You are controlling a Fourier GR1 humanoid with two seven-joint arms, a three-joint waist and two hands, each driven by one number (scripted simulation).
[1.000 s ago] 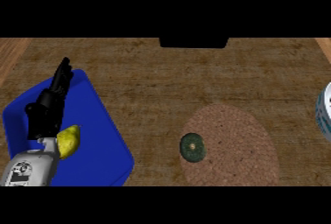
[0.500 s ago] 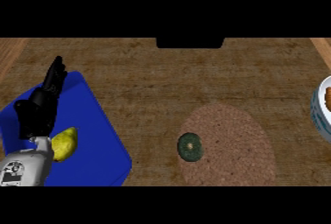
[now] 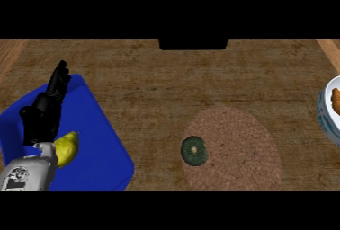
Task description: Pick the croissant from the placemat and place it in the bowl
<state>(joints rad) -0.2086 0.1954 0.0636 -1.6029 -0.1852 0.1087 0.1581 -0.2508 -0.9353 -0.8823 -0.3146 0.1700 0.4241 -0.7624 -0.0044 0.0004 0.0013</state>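
A round brown woven placemat (image 3: pixel 232 148) lies at the centre right of the wooden counter. On its left edge sits a small dark green round thing (image 3: pixel 194 150). At the right edge a white bowl (image 3: pixel 327 117) with a blue-patterned rim is partly cut off, and the brown croissant (image 3: pixel 336 99) shows inside it. My left hand (image 3: pixel 43 112) is at the left, fingers straight and pointing up, above the blue board. My right hand is out of view.
A blue cutting board (image 3: pixel 100 152) fills the lower left, with a yellow pear-shaped fruit (image 3: pixel 66 148) on it beside my left forearm. A dark block (image 3: pixel 194 43) sits at the counter's far edge.
The view has shifted, so everything slides left and more of the bowl with the croissant shows at the right. My left hand keeps its pose.
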